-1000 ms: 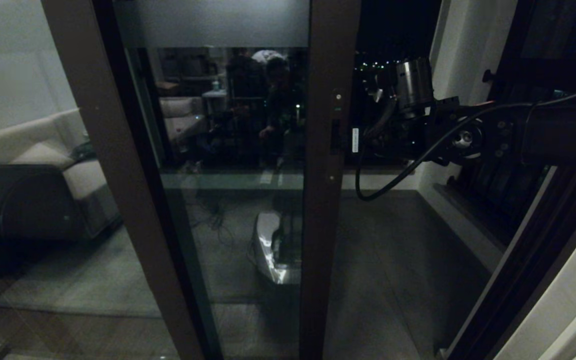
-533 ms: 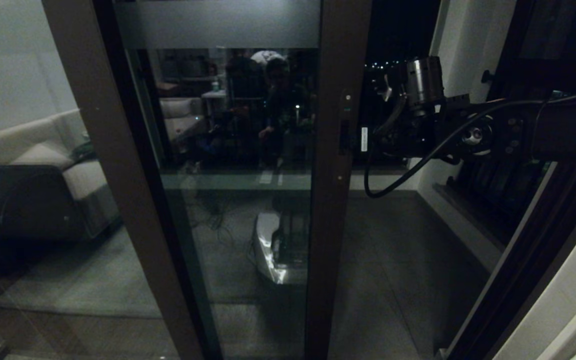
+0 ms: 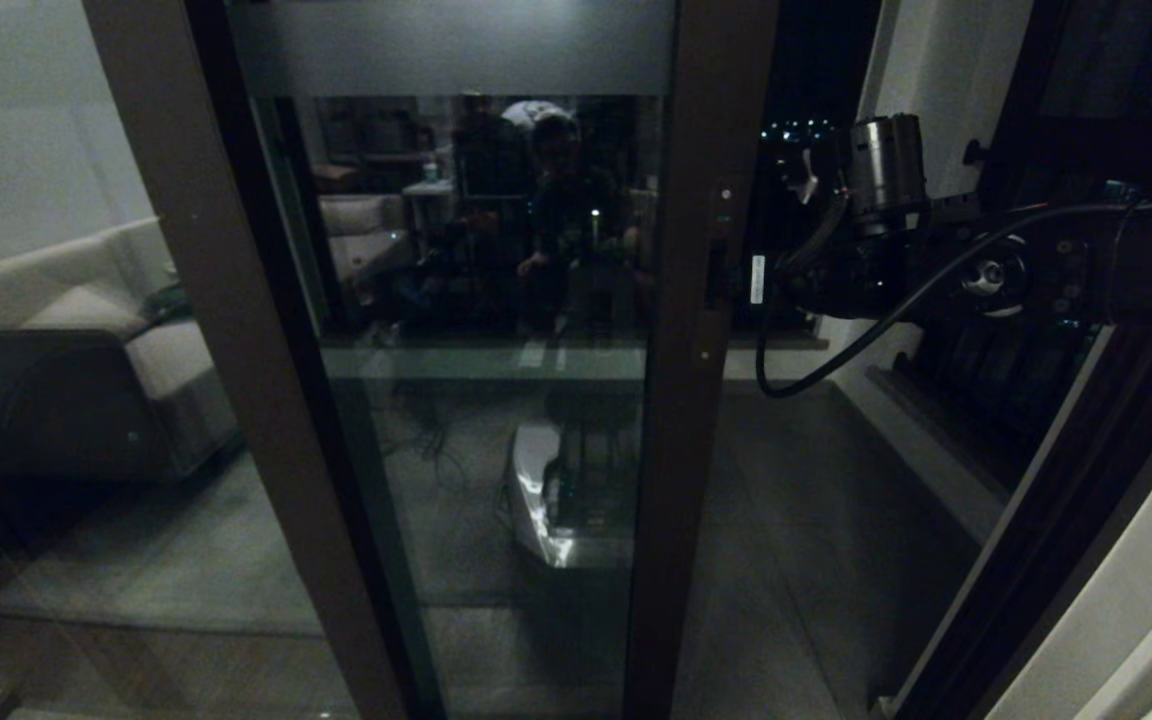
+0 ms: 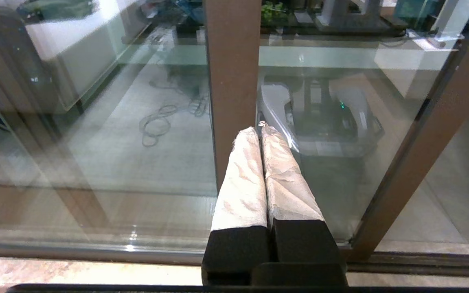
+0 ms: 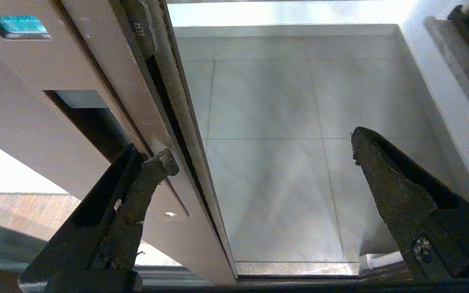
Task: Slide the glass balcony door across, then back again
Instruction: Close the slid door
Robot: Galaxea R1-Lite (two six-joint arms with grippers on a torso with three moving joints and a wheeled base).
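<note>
A: Our glass balcony door (image 3: pixel 481 330) has moved to our right since a second ago; its dark brown stile (image 3: pixel 701 400) now stands closer to the white wall (image 3: pixel 921 90) than before. We judge that we are closing the door, or in the return half of the slide, but which half we cannot say.

B: Agreed. The dark opening between the stile and the wall is narrower now, but much travel is left. The balcony floor (image 5: pixel 279 142) in that gap has nothing in the way.

A: Our right gripper (image 5: pixel 255 158) has travelled together with the door. Its jaws are spread wide: one finger (image 5: pixel 153 169) is hooked at the recessed pull slot (image 5: pixel 86 118) and rests against the stile's edge, the other hangs free over the tiles.

B: So it pulls by hooking, not by clamping. As the gap closes, the free finger could be caught.

A: Our left gripper (image 4: pixel 261 162) is parked low before the glass, pads pressed together, holding nothing.
</note>
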